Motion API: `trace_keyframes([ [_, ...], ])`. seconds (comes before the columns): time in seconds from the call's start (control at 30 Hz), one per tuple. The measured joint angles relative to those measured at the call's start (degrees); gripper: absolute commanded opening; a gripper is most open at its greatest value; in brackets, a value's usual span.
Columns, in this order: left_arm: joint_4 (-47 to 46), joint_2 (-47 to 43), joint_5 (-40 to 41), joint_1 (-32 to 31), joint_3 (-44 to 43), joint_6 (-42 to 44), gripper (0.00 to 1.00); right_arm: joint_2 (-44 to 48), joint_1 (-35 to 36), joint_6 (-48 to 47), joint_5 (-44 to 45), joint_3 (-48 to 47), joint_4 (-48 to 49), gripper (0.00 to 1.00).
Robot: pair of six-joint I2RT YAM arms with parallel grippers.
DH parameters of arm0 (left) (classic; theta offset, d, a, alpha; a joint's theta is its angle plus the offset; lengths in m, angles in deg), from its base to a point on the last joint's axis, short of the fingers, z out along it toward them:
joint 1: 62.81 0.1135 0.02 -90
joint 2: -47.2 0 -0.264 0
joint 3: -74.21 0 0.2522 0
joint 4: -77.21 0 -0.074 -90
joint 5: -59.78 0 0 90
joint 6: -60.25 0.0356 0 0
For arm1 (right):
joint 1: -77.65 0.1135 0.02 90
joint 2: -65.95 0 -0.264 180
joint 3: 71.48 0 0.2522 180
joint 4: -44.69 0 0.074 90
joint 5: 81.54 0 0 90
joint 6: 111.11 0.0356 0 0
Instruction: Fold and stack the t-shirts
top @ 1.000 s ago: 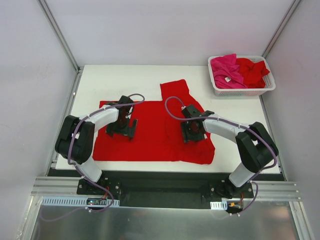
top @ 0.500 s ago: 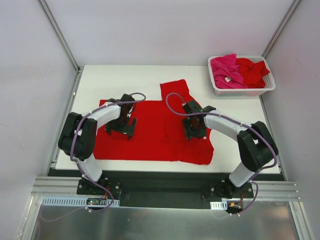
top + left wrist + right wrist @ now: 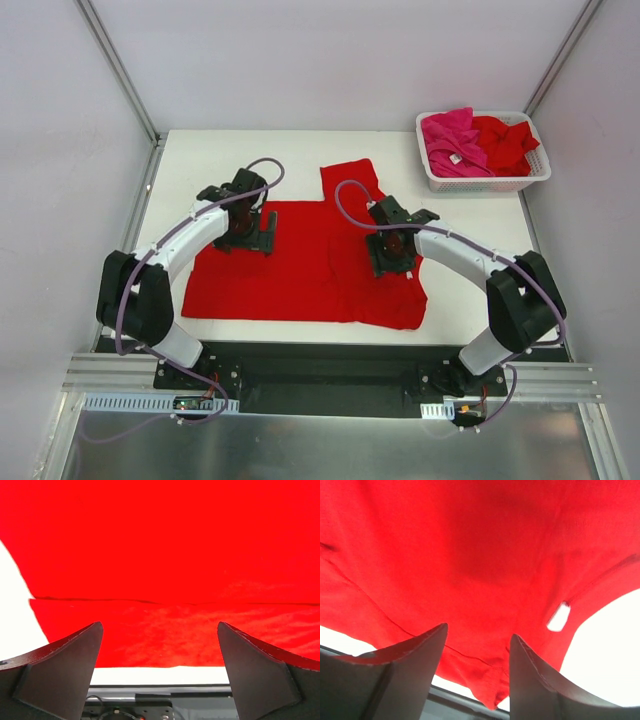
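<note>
Red t-shirt [image 3: 310,265] flat, frame centre. Left end effector [image 3: 248,232] released wide; right end effector [image 3: 392,252] part-open, empty. Advise pinching edge squarely, lifting both sides evenly.

The top camera looks down from high behind the near edge on the whole table [image 3: 250,160], while both wrist cameras sit close over the same spread red t-shirt [image 3: 300,265], facing back toward that edge.
</note>
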Motion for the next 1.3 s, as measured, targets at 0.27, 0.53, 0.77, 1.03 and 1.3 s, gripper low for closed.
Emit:
trace_keyframes([
  [0.27,0.42,0.17,-1.22,-6.38,6.58,-3.63,0.99,1.31,0.48,1.4,-0.63,8.31,0.04,0.57],
  [0.53,-0.2,1.7,-0.79,-8.94,9.4,-5.62,0.99,5.25,2.25,2.03,-0.55,13.07,1.6,0.57],
  [0.77,-2.16,8.37,-0.52,-9.4,9.42,-5.62,0.99,4.94,2.32,2.54,-0.66,15.37,3.87,0.57],
  [1.03,-2.6,8.66,-0.61,-9.64,9.7,-5.51,0.99,3.93,2.34,2.36,-0.63,15.23,4.39,0.57],
  [1.3,-4.68,6.16,-0.61,-9.64,12.31,-5.6,0.99,3.45,2.34,2.23,-0.39,14.8,3.91,0.57],
])
